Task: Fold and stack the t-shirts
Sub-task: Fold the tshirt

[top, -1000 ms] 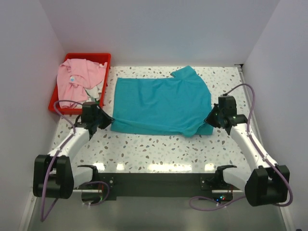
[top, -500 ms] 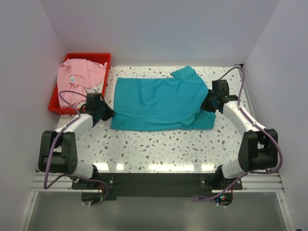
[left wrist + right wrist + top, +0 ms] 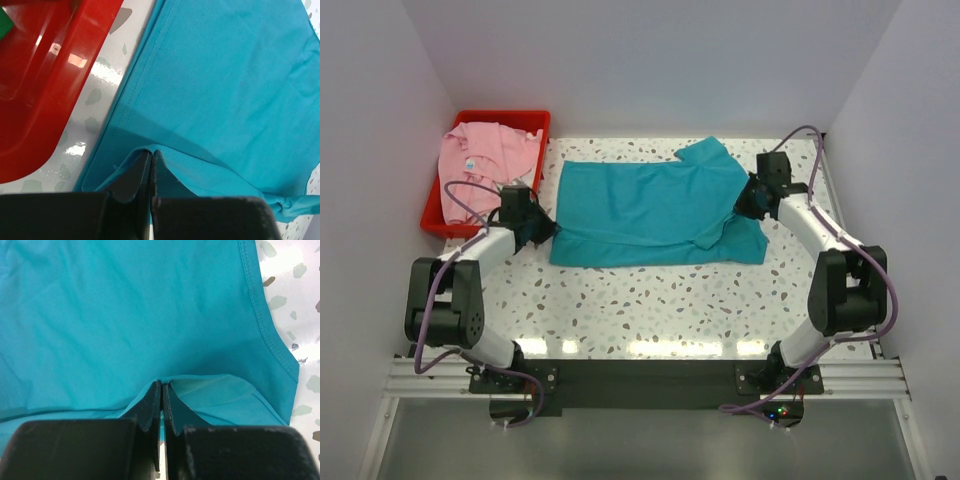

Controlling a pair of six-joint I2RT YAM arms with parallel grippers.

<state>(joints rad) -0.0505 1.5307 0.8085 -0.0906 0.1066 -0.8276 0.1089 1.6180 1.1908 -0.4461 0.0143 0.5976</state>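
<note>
The left end effector [image 3: 542, 228] and right end effector [image 3: 748, 200] are both pinched shut on the teal t-shirt [image 3: 650, 210], one each side; probably to fold it evenly.

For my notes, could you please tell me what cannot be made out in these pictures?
Top view: pink t-shirt is bunched, folds hiding its shape and the red bin's floor.
Top view: both jaws hidden under wrists.
Wrist views: teal t-shirt cut off by frame edges; pinched cloth hidden between the jaws.

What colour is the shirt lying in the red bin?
Light pink; the pink shirt shows best in the top external view.
</note>
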